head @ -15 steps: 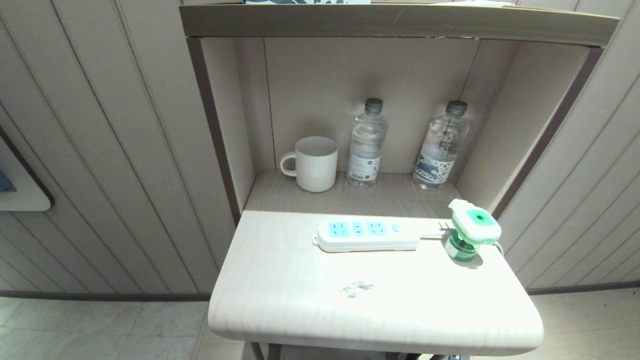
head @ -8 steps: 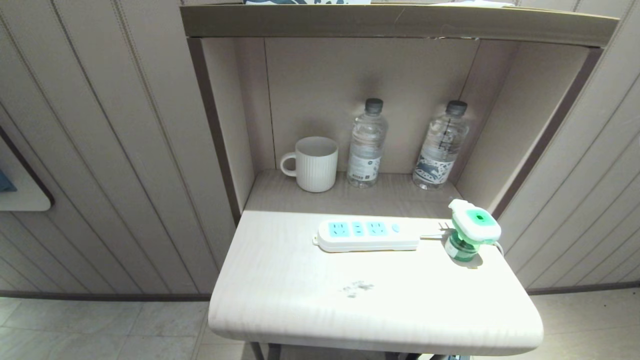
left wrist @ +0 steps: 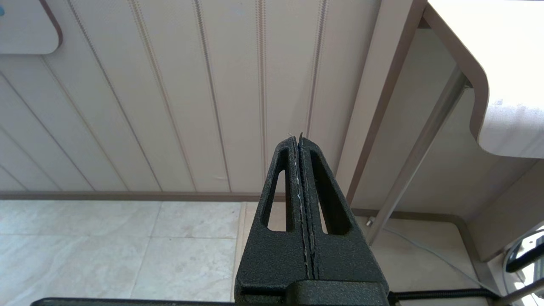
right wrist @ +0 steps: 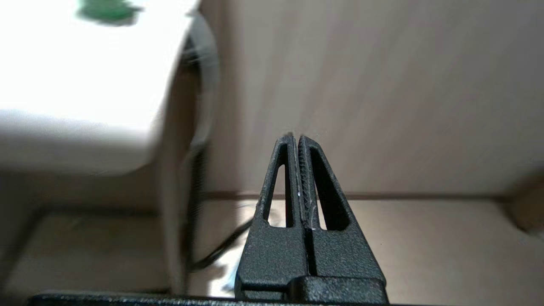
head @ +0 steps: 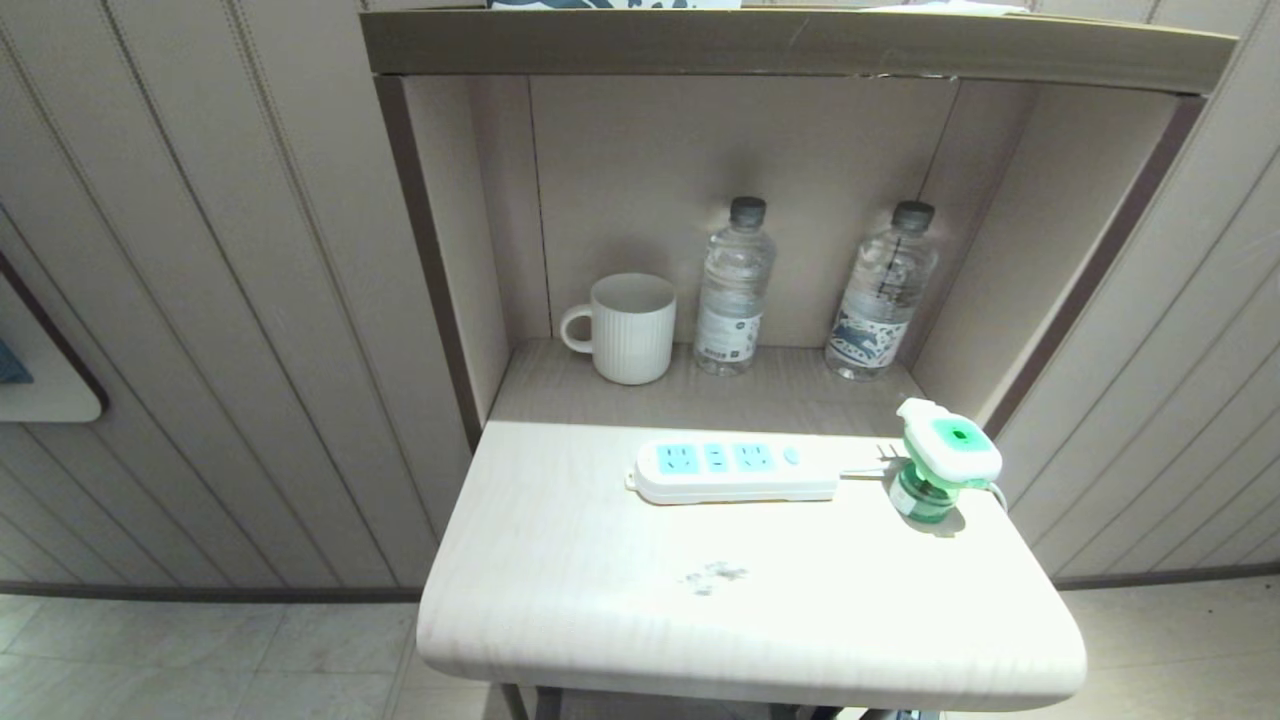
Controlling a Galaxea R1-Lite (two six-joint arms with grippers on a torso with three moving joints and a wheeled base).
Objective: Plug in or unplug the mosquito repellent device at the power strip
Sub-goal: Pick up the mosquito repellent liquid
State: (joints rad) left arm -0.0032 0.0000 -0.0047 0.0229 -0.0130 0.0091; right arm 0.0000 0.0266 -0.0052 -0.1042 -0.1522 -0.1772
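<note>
The right gripper [right wrist: 296, 140] hangs low beside the table [head: 700, 620], below the level of its top, with its two black fingers [right wrist: 312, 178] pressed flat together and nothing between them; past its tip lie a plain beige wall and a strip of floor, and the table's rounded corner rises just to one side of it, blurred. The left gripper [left wrist: 297, 139] is likewise closed on nothing, its fingers [left wrist: 280, 178] meeting along one thin seam, and it sits low on the other side of the table, facing grooved wall panels [left wrist: 170, 106] and pale floor tiles [left wrist: 119, 246], with a slanted metal table leg [left wrist: 420, 148] close by. Neither gripper shows in the head view. On the table itself, the power strip [head: 735, 470] lies flat near the back edge, its three light-blue socket faces turned up and all of them unoccupied, a small blue button [head: 791, 456] at the end nearer the mosquito repellent device [head: 940, 460]. That device stands upright on its green bottle at the table's far right corner, just beside the button end of the strip and apart from it, unplugged, with the strip's white cord [head: 865, 470] running toward it. Behind the table, in the recessed shelf [head: 780, 390], a white ribbed mug [head: 625, 328] stands at the left, and two clear water bottles [head: 733, 290] stand to its right, the second [head: 882, 295] nearest the shelf's right wall.
</note>
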